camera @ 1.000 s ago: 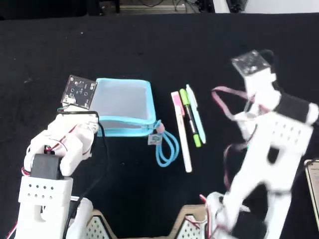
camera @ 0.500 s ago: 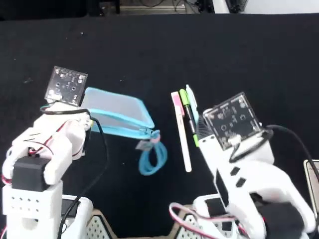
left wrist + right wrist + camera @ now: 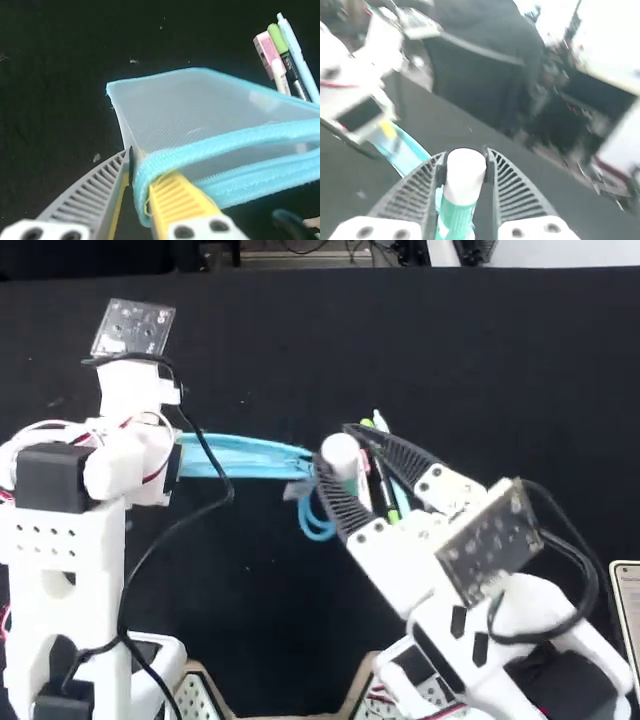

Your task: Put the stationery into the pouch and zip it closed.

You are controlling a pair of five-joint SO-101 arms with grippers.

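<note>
From above, blue pouch [image 3: 245,455] held up edge-on over the black table [image 3: 450,350], right tool [image 3: 335,448] clamped on a white-capped pen [image 3: 343,468] beside the pouch's zipper end, more pens [image 3: 392,502] lying past it, left wrist view, left tool [image 3: 134,167] pinching the pouch's zipper edge, right wrist view, pen between ribbed fingers [image 3: 510,180].

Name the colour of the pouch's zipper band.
The zipper band is light blue on the translucent whitish pouch; clearest in the left wrist view.
</note>
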